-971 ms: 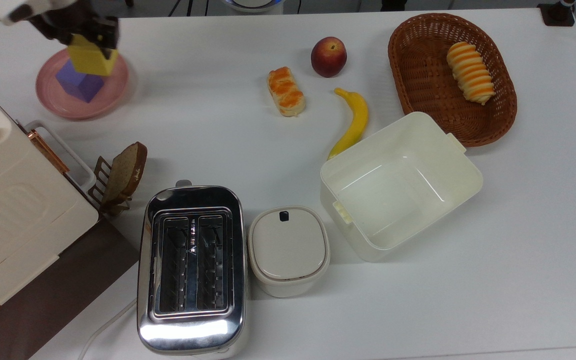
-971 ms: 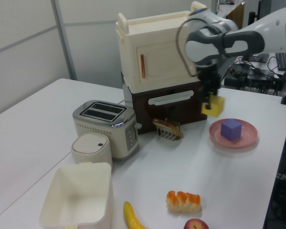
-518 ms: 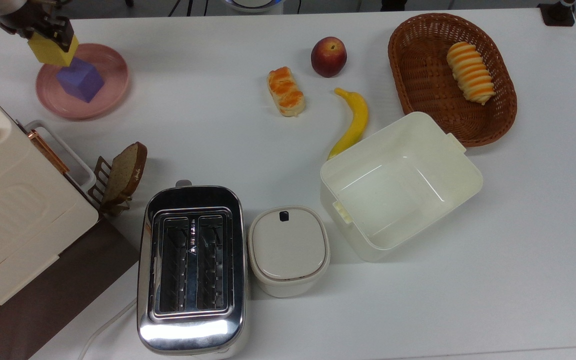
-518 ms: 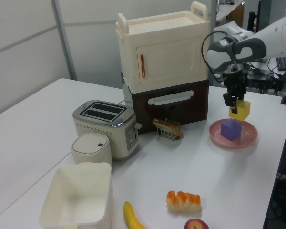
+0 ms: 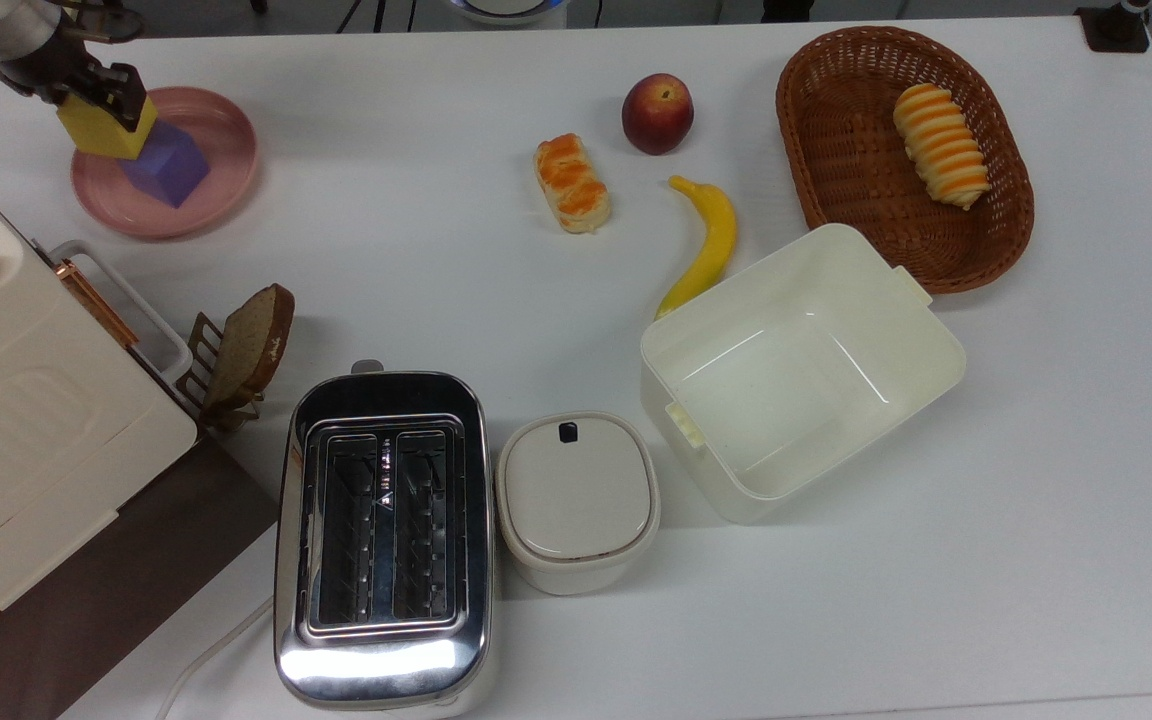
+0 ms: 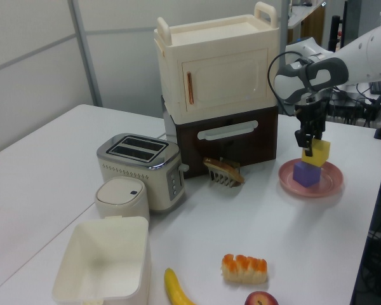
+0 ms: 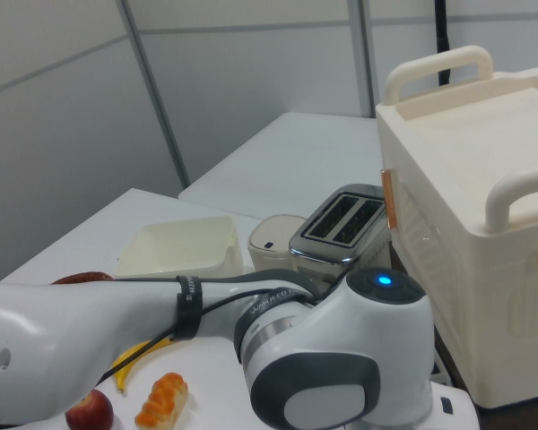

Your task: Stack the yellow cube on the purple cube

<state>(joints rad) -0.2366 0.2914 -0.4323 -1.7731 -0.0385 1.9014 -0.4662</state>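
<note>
Now tool (image 6: 309, 143) gripping yellow cube (image 6: 317, 152), atop purple cube (image 6: 305, 173)

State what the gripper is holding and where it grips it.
The gripper holds the yellow cube, fingers clamped on opposite sides near its top, with the cube atop the purple cube.

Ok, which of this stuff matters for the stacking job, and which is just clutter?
In play: yellow cube, held by the tool; purple cube; pink plate under it.

Clutter: toaster, banana, peach, basket, white tub.
</note>
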